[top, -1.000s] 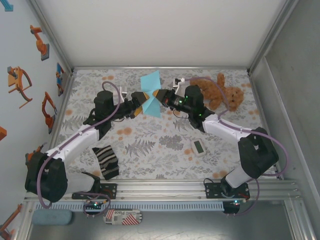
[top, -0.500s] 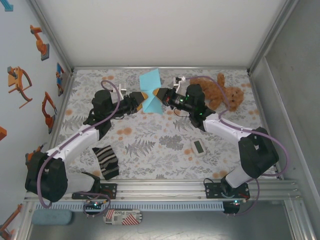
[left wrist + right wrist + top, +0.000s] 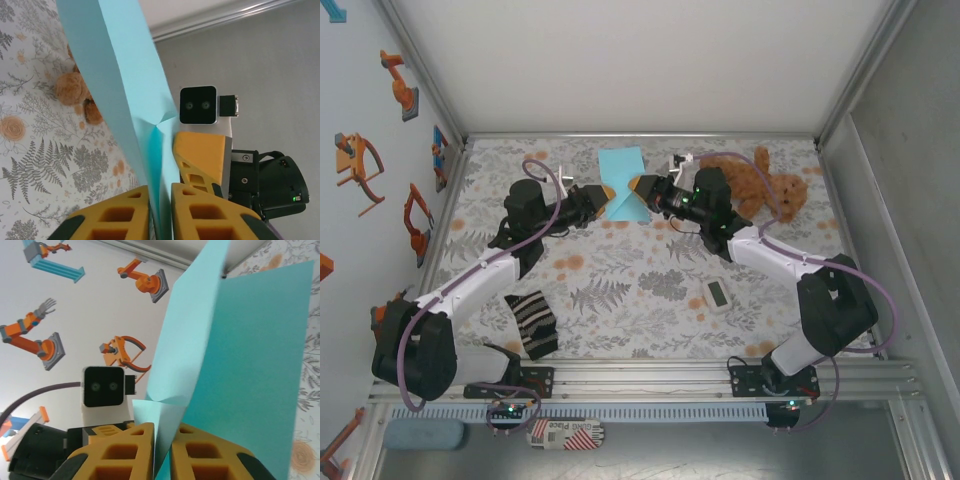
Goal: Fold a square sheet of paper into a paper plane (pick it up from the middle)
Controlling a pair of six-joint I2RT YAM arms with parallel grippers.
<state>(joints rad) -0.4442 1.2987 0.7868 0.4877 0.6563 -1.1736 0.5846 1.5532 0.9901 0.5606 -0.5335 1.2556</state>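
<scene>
Cyan paper (image 3: 622, 165), folded, long axis near-far, btwn jaws

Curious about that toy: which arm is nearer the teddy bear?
Right. The right arm sits right beside the teddy bear; the left arm is to the left of the blue paper, on the side away from the bear.

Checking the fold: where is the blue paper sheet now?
Top view: the blue paper sheet is at the far middle of the table, pinched by the left gripper and right gripper, with the teddy bear to its right.
</scene>
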